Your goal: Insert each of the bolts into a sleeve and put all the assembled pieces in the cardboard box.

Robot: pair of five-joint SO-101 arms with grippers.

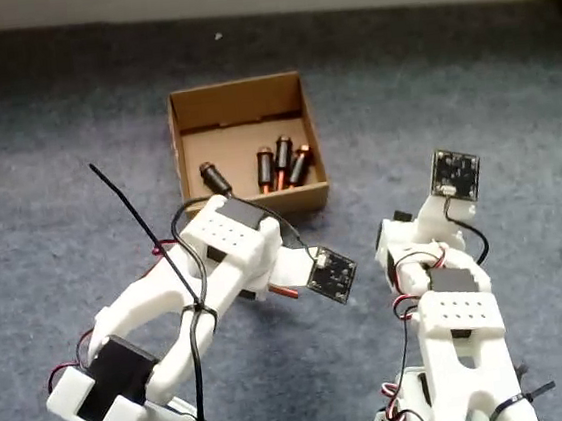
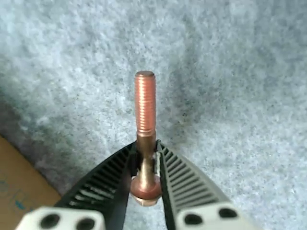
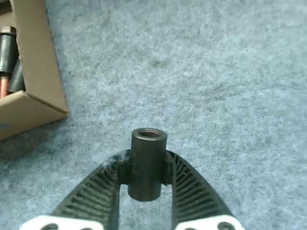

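Left gripper (image 2: 146,147) clamps a copper bolt (image 2: 145,103) near its head, threaded end pointing outward over grey carpet (image 2: 240,72). Right gripper (image 3: 145,157) pinches a black sleeve (image 3: 148,141) (open bore visible). Four assembled pieces (image 1: 283,162) lie in the cardboard box (image 1: 238,84).

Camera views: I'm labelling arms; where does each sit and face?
High view: overhead, looking down on cardboard box, left arm, right arm.
Left wrist view: on left wrist, facing carpet past left jaws gripping a bolt.
Right wrist view: on right wrist, facing carpet past right jaws gripping a sleeve.
Shared: cardboard box, in high and right wrist views.
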